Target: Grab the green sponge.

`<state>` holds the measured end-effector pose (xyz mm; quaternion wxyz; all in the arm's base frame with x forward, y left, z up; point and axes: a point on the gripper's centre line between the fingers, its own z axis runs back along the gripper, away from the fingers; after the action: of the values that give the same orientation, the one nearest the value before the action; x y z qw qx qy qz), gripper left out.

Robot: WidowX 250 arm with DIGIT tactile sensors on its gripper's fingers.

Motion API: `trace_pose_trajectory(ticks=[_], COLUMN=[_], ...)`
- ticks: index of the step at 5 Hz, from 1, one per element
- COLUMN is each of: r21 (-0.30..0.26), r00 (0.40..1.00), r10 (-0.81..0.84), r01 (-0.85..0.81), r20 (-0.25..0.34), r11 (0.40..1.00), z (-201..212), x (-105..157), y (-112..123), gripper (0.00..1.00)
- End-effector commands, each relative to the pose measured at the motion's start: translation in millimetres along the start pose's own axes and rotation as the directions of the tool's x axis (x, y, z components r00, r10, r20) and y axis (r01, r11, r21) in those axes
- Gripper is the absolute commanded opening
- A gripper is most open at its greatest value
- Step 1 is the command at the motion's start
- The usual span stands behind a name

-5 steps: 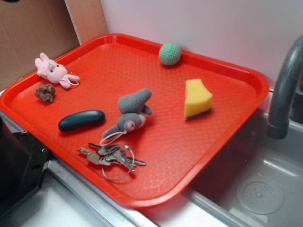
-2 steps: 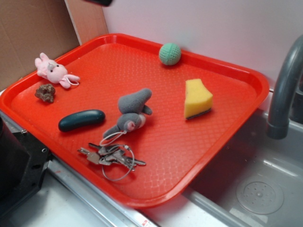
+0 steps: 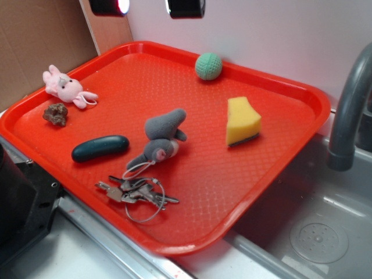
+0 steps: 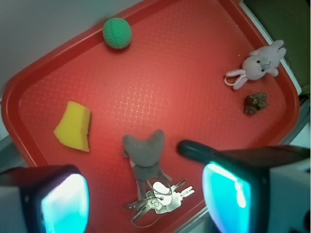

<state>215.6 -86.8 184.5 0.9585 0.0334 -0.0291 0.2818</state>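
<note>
Yellow sponge: the yellow sponge (image 3: 242, 121) (image 4: 74, 127) lay on the right half of the red tray (image 3: 273, 168) (image 4: 204, 43), nothing touching it.
Sponge axis: its long axis ran from the near tray edge toward the back wall in the exterior view; the narrow end of the wedge pointed toward the wall, the broad end toward the sink side.
Sponge faces: yellow foam faced up; the thin dark scouring layer showed along its lower right edge.
Pincer: the pincer (image 3: 147, 7) (image 4: 146, 199) hung high above the back of the tray, its two fingers (image 4: 228, 194) spread wide apart, grasping nothing, well apart from the sponge.
Nearest neighbours: a green ball (image 3: 208, 66) (image 4: 117, 33) near the back rim; a grey plush toy (image 3: 161, 141) (image 4: 144, 155) at the tray's middle.
Others: keys (image 3: 138, 193) (image 4: 158, 200), a dark oval object (image 3: 100, 147), a pink bunny (image 3: 65, 87) (image 4: 258, 63), a brown lump (image 3: 56, 114) (image 4: 256, 102).
</note>
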Motion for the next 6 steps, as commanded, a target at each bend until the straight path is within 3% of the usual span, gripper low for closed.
trace_pose_trajectory(ticks=[1,2,3,4,6], r21=[-0.034,-0.029,-0.044,-0.109,-0.076], r00=[1.000,0.995,0.986,0.991,0.994], r10=[0.015,0.099,0.150,0.131,0.106], r01=[-0.014,-0.098,-0.147,-0.126,-0.108], r20=[0.021,0.028,0.077,0.039,-0.024], r11=[0.999,0.995,0.988,0.986,0.991], z=[10,-40,-59,-88,-120], x=[10,20,24,31,43], y=[2,-14,-25,-40,-68], gripper=[1.00,1.00,1.00,1.00,1.00])
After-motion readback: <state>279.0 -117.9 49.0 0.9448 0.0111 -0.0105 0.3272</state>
